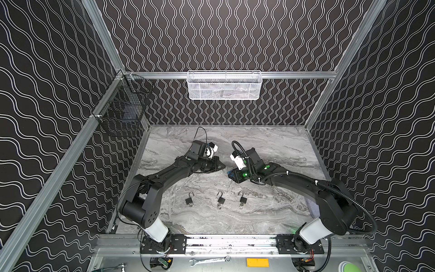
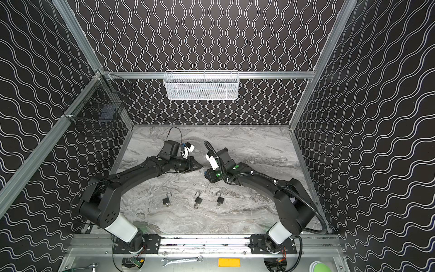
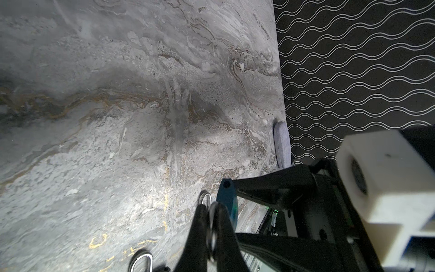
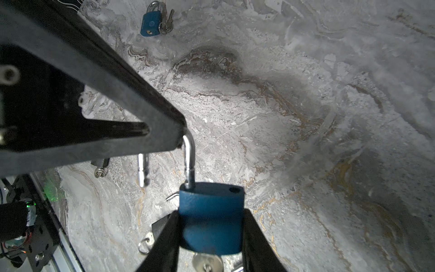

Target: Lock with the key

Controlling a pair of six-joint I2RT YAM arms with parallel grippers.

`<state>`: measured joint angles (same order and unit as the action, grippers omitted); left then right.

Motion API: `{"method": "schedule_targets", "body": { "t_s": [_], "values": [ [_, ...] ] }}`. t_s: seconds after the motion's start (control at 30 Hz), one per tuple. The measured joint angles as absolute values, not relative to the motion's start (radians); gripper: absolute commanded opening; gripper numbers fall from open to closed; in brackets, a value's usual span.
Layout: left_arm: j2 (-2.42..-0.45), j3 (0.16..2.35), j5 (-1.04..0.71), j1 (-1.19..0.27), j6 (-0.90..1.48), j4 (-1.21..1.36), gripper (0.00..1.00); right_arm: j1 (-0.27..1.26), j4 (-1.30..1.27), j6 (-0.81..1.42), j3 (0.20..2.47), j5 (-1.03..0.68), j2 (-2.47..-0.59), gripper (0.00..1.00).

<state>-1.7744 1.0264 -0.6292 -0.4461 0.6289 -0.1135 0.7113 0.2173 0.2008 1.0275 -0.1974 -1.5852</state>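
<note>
A blue padlock point(image 4: 210, 226) with its silver shackle point(image 4: 189, 160) swung open sits in my right gripper point(image 4: 211, 212), whose fingers press on both sides of the body. A silver key point(image 4: 207, 261) shows at the padlock's underside. My left gripper point(image 4: 181, 134) is shut on the bend of the shackle; its own wrist view shows the fingers point(image 3: 200, 219) pinching silver metal beside the blue body point(image 3: 227, 200). In both top views the left gripper point(image 1: 224, 167) point(image 2: 202, 168) and the right gripper point(image 1: 229, 175) point(image 2: 205, 175) meet tip to tip above mid-table.
Three black padlocks point(image 1: 189, 200) point(image 1: 220, 200) point(image 1: 243, 200) lie in a row nearer the front. A second blue padlock point(image 4: 150, 22) with keys lies on the marble. A white mesh basket point(image 1: 223, 86) and a black wire basket point(image 1: 122, 110) hang on the walls.
</note>
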Motion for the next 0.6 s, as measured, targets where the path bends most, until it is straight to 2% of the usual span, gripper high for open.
{"method": "schedule_targets", "body": {
  "t_s": [0.23, 0.43, 0.6],
  "values": [
    [-1.761, 1.027, -0.606, -0.446, 0.633, -0.133, 0.0, 0.711, 0.177, 0.201, 1.023, -0.222, -1.574, 0.64],
    [-1.734, 1.039, -0.604, -0.446, 0.665, -0.142, 0.0, 0.711, 0.142, 0.181, 0.951, -0.213, -1.506, 0.65],
    [-1.69, 1.054, -0.589, -0.446, 0.733, -0.149, 0.0, 0.734, -0.056, 0.101, 0.707, -0.145, -1.346, 0.64]
  ]
}}
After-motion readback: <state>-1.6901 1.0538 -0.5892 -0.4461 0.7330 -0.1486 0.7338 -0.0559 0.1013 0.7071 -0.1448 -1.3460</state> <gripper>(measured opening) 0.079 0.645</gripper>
